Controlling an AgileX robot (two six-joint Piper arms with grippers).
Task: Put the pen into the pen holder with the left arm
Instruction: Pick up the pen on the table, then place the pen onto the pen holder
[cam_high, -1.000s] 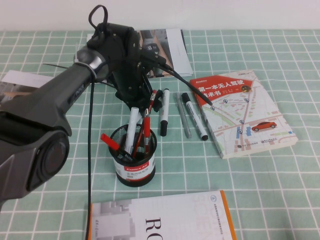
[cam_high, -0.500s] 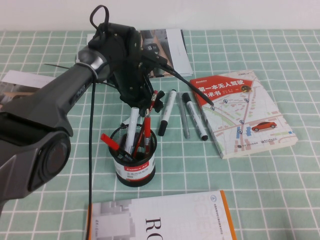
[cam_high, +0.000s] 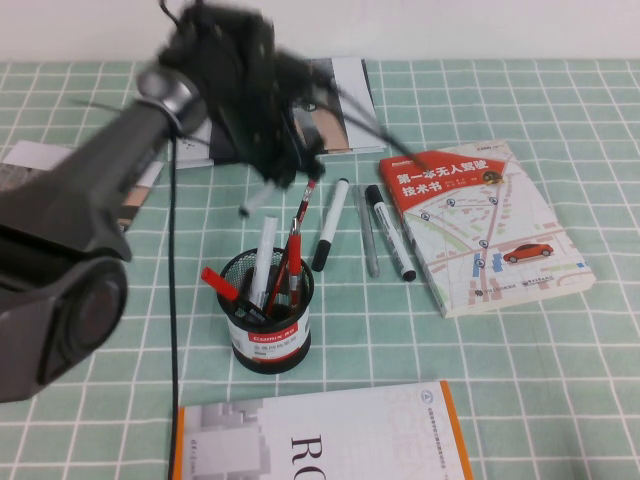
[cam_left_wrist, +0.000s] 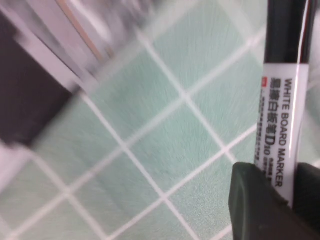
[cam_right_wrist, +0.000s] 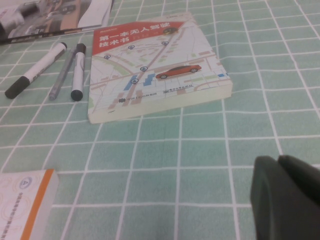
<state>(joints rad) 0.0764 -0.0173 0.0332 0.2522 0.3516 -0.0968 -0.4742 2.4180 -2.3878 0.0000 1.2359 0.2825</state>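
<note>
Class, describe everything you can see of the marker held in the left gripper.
The whiteboard marker has a white barrel printed WHITE BOARD MARKER beside Chinese characters, and a black end. The left gripper is shut on it and holds it tilted above the checked tablecloth, beyond the pen holder. The right gripper is elsewhere, low over the cloth near the book, not touching the marker.

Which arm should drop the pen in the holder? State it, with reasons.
Left. The left gripper is shut on the whiteboard marker, up in the air just beyond the pen holder. The right gripper holds nothing, low over the tablecloth near the book.
</note>
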